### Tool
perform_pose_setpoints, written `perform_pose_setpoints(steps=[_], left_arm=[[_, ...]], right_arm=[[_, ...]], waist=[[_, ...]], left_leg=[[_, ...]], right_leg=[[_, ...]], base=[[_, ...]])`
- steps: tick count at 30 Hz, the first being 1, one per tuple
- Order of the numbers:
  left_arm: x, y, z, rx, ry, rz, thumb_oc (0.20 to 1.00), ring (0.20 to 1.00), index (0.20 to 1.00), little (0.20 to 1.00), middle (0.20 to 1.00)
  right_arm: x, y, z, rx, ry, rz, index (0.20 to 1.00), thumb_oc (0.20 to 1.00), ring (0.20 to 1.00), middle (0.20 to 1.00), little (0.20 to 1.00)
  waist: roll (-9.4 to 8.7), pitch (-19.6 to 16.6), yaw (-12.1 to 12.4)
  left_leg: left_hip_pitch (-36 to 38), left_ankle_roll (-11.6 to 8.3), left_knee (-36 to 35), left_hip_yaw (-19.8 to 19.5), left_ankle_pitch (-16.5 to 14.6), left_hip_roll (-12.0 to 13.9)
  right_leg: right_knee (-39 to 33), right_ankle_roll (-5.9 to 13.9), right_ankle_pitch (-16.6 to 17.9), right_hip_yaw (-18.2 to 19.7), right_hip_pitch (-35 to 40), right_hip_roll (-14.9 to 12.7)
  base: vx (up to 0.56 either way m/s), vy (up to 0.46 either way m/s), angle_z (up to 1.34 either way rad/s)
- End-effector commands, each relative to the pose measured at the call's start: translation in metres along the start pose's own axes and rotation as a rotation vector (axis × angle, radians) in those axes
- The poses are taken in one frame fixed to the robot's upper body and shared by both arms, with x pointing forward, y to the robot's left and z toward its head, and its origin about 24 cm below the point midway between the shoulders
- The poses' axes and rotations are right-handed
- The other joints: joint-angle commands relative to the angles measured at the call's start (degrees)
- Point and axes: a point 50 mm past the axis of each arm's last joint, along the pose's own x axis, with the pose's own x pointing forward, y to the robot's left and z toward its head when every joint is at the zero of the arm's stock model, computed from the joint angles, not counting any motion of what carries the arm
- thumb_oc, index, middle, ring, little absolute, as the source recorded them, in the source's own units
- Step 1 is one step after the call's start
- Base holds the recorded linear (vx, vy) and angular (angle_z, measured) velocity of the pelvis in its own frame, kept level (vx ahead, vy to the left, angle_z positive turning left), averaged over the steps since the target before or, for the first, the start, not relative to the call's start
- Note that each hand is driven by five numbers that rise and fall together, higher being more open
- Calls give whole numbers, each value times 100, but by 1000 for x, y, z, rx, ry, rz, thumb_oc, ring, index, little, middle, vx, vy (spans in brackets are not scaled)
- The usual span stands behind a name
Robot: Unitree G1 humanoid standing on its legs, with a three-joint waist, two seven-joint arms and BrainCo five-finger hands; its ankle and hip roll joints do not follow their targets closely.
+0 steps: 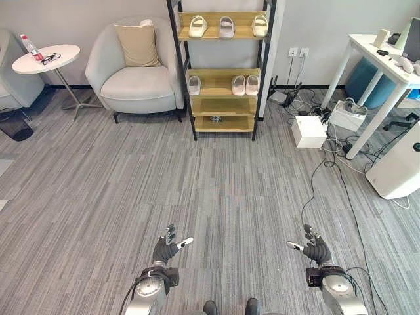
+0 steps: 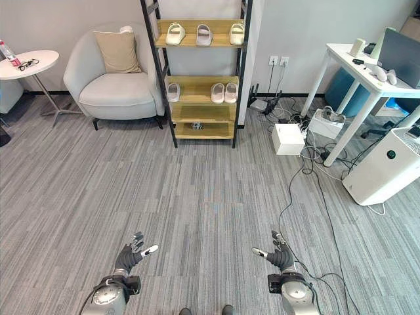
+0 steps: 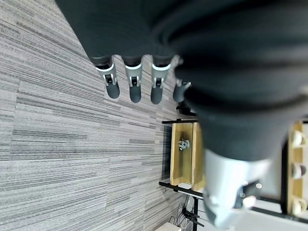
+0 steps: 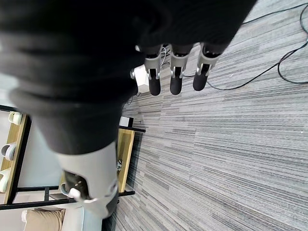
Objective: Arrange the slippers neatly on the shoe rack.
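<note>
Over on the left there was an armchair with a tan cushion, and right of it the shoe rack against the wall. All the slippers I could see were already up there: three on the top shelf, and on the middle shelf a single one at the left end and a pair side by side at the right. They lay flat, long axis running front to back; toe or heel outward, couldn't tell from there. My guess is light, soft foam stuff, easy to pinch by the strap or side edge. Left robot hand and right robot hand hovered at about waist height over the carpet, well away from the rack, fingers spread, holding nothing.
</note>
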Motion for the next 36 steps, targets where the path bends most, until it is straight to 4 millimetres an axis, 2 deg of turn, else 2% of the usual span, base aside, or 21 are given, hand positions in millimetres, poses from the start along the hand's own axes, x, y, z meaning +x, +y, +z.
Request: perform_pose_setpoints(steps=[1,4,8,12,19,30,36], left_arm=[[5,6,6,29,-24,30,1000,1000,1000,1000,1000],[2,7,0,12,-3,39,1000,1000,1000,1000,1000],[4,4,2,3,-9,27,1000,1000,1000,1000,1000],[7,-2,7,13,-23,-5,1000,1000,1000,1000,1000],[7,-4,6,17,-20,-16,1000,1000,1000,1000,1000],[0,0,-4,-5,10,7,1000,1000,1000,1000,1000],[-2,1,-3,-11,6,3,1000,1000,1000,1000,1000]], right_arm=[[6,-3,23,0,-108,-11,1000,1000,1000,1000,1000],[4,2,29,32,-136,8,1000,1000,1000,1000,1000],[3,4,30,54,-144,7,1000,1000,1000,1000,1000],[-1,4,25,79,-135,-1,1000,1000,1000,1000,1000],[-3,4,21,79,-124,2,1000,1000,1000,1000,1000],[-1,13,20,46,-107,56,1000,1000,1000,1000,1000],[-3,11,15,48,-86,56,1000,1000,1000,1000,1000]], waist=[[-137,-107,-30],[-119,-92,-61],[-113,-36,-109],[-143,28,-209],[-157,43,-286],[-104,-20,-203],[-76,-42,-204]], left_leg=[[0,-205,-4,-484,-420,136],[13,-212,-10,-451,-410,147],[-33,-238,16,-432,-387,155],[-188,-368,60,-299,-320,224],[-150,-441,29,-144,-296,286],[9,-290,-10,-179,-418,233],[58,-267,-45,-222,-433,212]], right_leg=[[11,388,-808,-19,315,-345],[11,386,-812,-1,317,-344],[11,382,-791,-28,289,-350],[11,385,-737,-181,214,-390],[11,394,-740,-280,233,-391],[11,411,-750,34,220,-345],[11,407,-783,41,269,-353]], base=[[0,0,0],[0,0,0],[-23,0,0],[-40,-8,12],[7,-3,7],[7,7,-8],[7,12,-4]])
